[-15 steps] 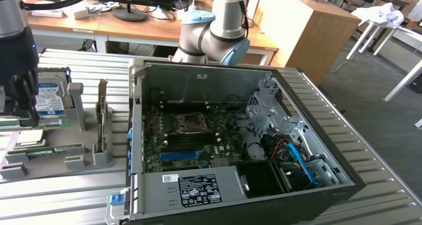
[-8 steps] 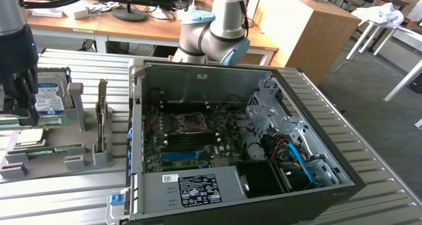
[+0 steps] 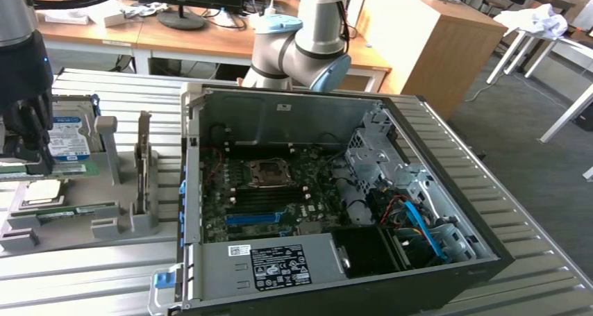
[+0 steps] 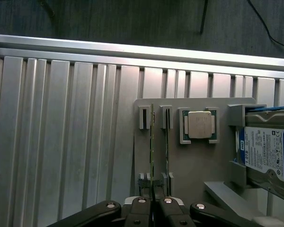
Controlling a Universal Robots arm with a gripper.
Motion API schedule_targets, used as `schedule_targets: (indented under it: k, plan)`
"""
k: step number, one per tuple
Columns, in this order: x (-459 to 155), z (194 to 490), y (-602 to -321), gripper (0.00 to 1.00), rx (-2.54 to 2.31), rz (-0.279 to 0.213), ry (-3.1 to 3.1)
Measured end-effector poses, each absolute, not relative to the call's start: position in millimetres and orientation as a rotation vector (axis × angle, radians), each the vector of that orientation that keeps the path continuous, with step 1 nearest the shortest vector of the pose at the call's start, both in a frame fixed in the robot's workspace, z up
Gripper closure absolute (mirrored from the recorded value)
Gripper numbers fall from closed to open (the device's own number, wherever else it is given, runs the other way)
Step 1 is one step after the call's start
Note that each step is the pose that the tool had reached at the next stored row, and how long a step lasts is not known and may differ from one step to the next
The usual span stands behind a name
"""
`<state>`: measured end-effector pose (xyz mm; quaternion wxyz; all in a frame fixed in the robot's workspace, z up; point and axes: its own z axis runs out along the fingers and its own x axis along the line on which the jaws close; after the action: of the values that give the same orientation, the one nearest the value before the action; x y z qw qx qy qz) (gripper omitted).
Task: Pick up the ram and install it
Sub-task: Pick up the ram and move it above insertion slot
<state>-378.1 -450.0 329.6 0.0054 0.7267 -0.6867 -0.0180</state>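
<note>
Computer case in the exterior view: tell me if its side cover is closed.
No, the computer case lies open, with its motherboard exposed.

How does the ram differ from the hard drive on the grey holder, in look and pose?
The ram is a thin green stick; the hard drive is a much thicker silver box with a white-blue label. The ram is held on its long edge in the gripper, seen edge-on in the wrist view; the hard drive is propped in a wide bracket with its label face showing. Only the hard drive sits on the grey holder.
</note>
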Motion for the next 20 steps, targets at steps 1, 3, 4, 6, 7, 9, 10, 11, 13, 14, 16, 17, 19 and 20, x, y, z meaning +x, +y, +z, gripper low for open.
schedule_targets:
  k: [1,3,4,6,7,9,10,11,13,14,16,17,19,20]
  plan:
    - [-378.1,329.9,-450.0,0.87,2.275,-0.056,-2.15]
    - [-378.1,330.7,-450.0,0.87,2.275,-0.056,-2.15]
    - [-378.1,331.0,-450.0,0.87,2.275,-0.056,-2.15]
    - [-378.1,331.7,-450.0,0.87,2.275,-0.056,-2.15]
    - [-378.1,332.1,-450.0,0.87,2.275,-0.056,-2.15]
    - [-378.1,332.8,-450.0,0.87,2.275,-0.056,-2.15]
    - [-378.1,333.1,-449.9,0.87,2.275,-0.056,-2.15]
    - [-378.1,333.5,-450.0,0.87,2.275,-0.056,-2.15]
    - [-378.1,334.2,-450.0,0.87,2.275,-0.056,-2.15]
    - [-378.1,334.6,-450.0,0.87,2.275,-0.056,-2.15]
    - [-378.1,335.3,-450.0,0.87,2.275,-0.056,-2.15]
    - [-378.1,335.7,-449.9,0.87,2.275,-0.056,-2.15]
    - [-378.1,336.5,-450.0,0.87,2.275,-0.056,-2.15]
    - [-378.1,336.9,-450.0,0.87,2.275,-0.056,-2.15]
